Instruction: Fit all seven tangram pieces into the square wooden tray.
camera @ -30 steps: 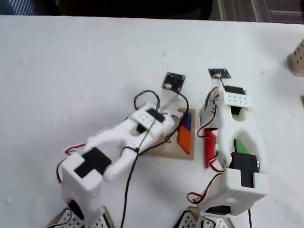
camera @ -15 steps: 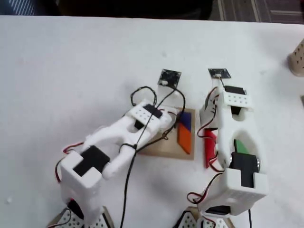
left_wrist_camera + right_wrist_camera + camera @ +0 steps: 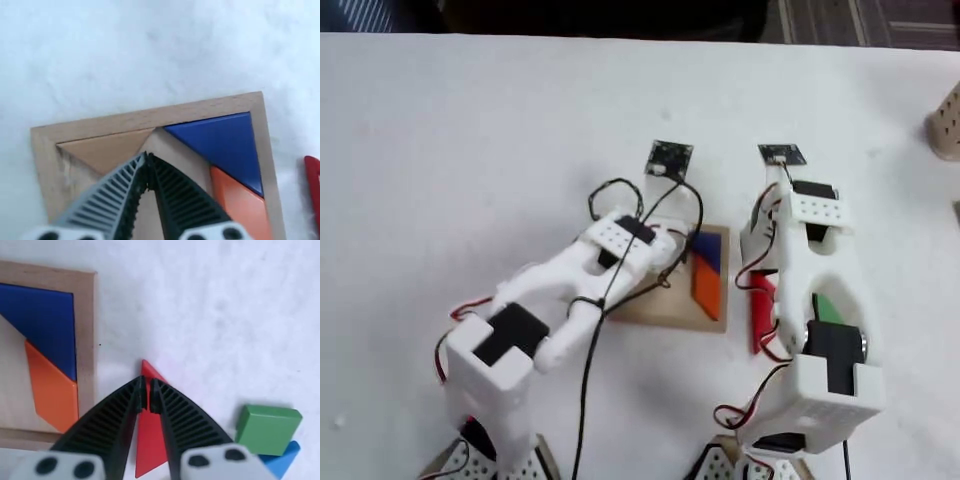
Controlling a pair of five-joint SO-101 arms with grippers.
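My left gripper [image 3: 146, 161] sits over the tray [image 3: 150, 116], tips above its floor. Just ahead of the tips, first triangle [image 3: 100, 150] is in one tray corner. Second triangle [image 3: 220, 142] is in the next corner, with the parallelogram [image 3: 240, 202] touching it along the wall. My right gripper [image 3: 146, 385] is over a loose triangle [image 3: 150, 450] on the table [image 3: 210, 300], just outside the tray. Square block [image 3: 267, 430] lies past that, away from the tray, touching another piece [image 3: 286, 458].

You have bright, even light over the white worktop [image 3: 470, 130], washed out to near-featureless glare. Shadows are faint and soft-edged; the room beyond is dark.
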